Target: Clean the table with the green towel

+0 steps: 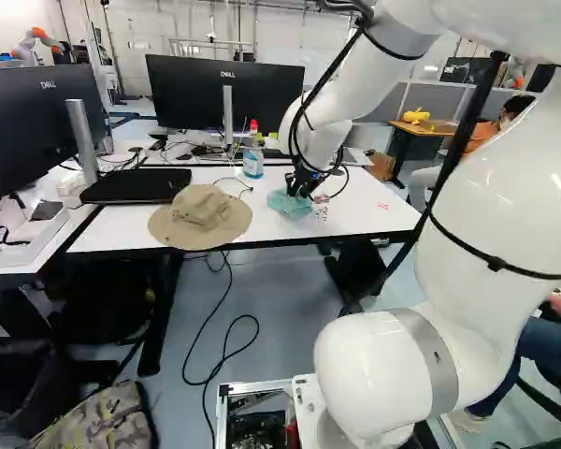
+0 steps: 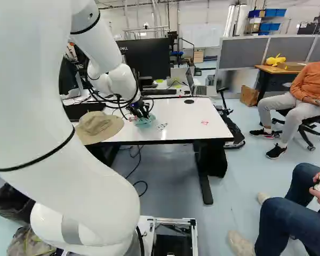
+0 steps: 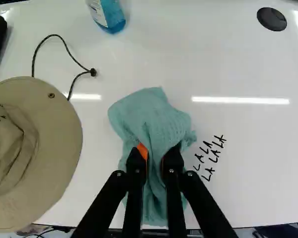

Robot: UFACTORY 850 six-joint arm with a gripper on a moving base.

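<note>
1. Towel (image 3: 149,116), soft green ribbed cloth, crumpled; lies on the white table between hat and black writing.
2. Gripper (image 1: 302,183), black; its two fingers (image 3: 135,166), orange-padded, pinch a raised fold of the towel.
3. Hat (image 3: 59,134), tan fabric, broad rounded brim; thin dark cord (image 3: 59,37), looped on the table.
4. Bottle (image 1: 252,163), see-through, blue contents; red top in left base view, lower part only in wrist view.
5. Black writing (image 3: 208,156), slanting strokes, just beside the towel.
6. Table (image 3: 253,163), smooth, glossy; red mark (image 2: 204,122) visible in both base views only.
</note>
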